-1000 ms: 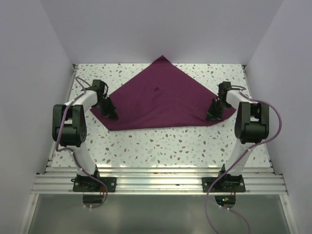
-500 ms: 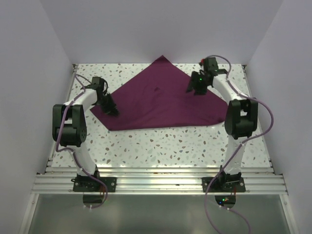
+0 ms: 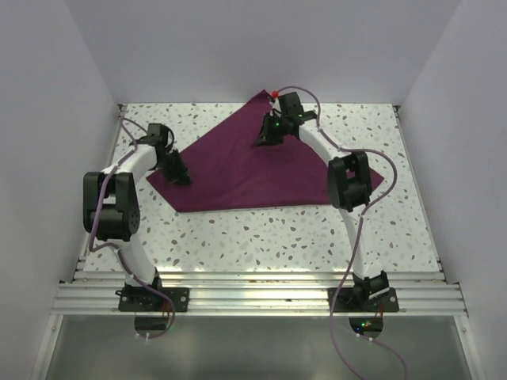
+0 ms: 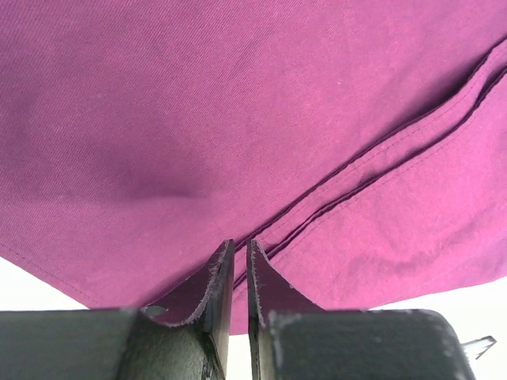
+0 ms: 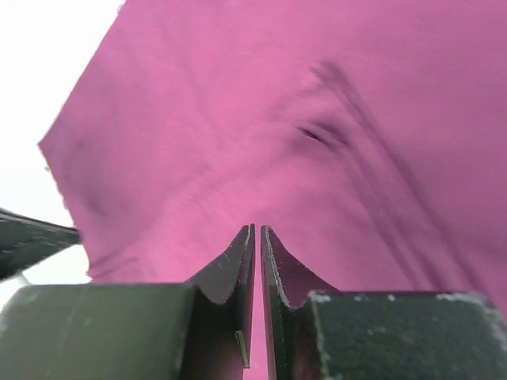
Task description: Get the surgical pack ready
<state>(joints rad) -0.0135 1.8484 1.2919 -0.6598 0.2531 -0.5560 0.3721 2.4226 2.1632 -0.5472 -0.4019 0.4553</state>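
Swung from the right corner of the purple cloth [image 3: 253, 170] to its upper middle, the right gripper [image 3: 268, 136] hovers with jaws almost pressed together, like the left gripper [image 3: 178, 174] at the left corner, and the cloth lies part-folded on the surface [image 3: 301, 229], so more folding seems left.

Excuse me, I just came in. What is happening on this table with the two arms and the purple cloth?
Two robot arms are working on a purple cloth that lies flat on the speckled table. The left gripper is down at the cloth's left corner with its jaws almost together. Whether it pinches the fabric cannot be told. The right gripper hangs over the far part of the cloth, with its jaws almost together and nothing between them.
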